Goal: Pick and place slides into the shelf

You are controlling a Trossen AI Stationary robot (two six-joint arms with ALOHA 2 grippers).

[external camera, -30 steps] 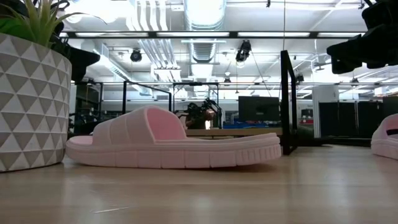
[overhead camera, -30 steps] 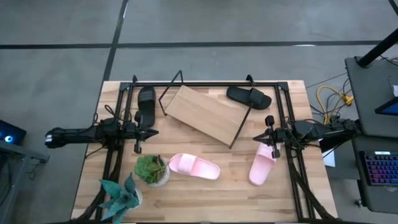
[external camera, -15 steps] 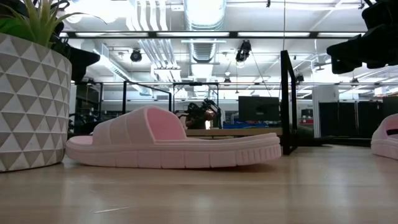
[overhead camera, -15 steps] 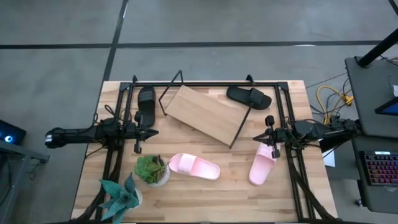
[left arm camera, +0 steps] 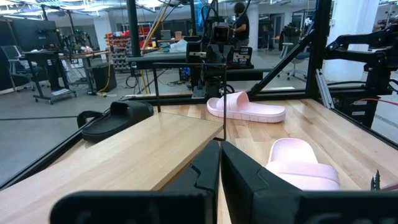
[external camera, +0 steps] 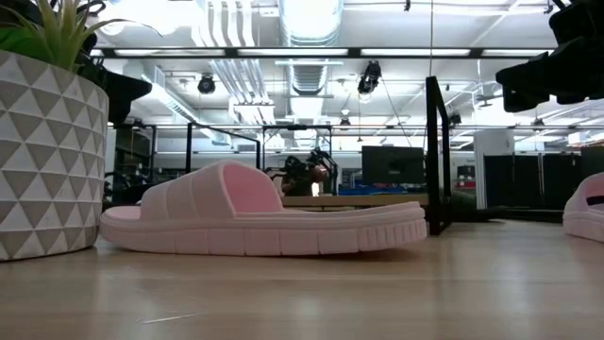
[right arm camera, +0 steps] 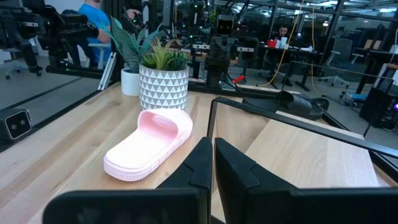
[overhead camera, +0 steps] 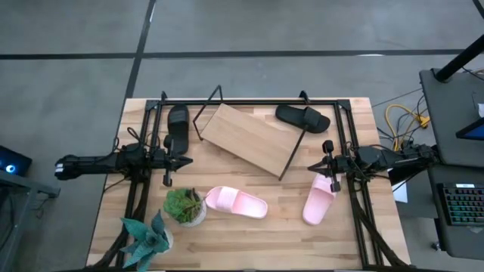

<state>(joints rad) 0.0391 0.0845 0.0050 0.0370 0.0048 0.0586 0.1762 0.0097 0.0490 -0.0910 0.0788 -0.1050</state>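
So far all four slides point(overhead camera: 236, 202) lie off the shelf point(overhead camera: 249, 140), none placed, both my jaws pressed together, empty.

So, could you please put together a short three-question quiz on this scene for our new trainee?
1. True or false: a pale pink foam slide already rests on the flat light-wood shelf board.
2. How many black slides lie on the wooden tabletop?
3. Which stands nearest the white triangle-patterned plant pot? A) the left pincer B) the right pincer C) the black slide at the back right

Key: 1 false; 2 two; 3 A.
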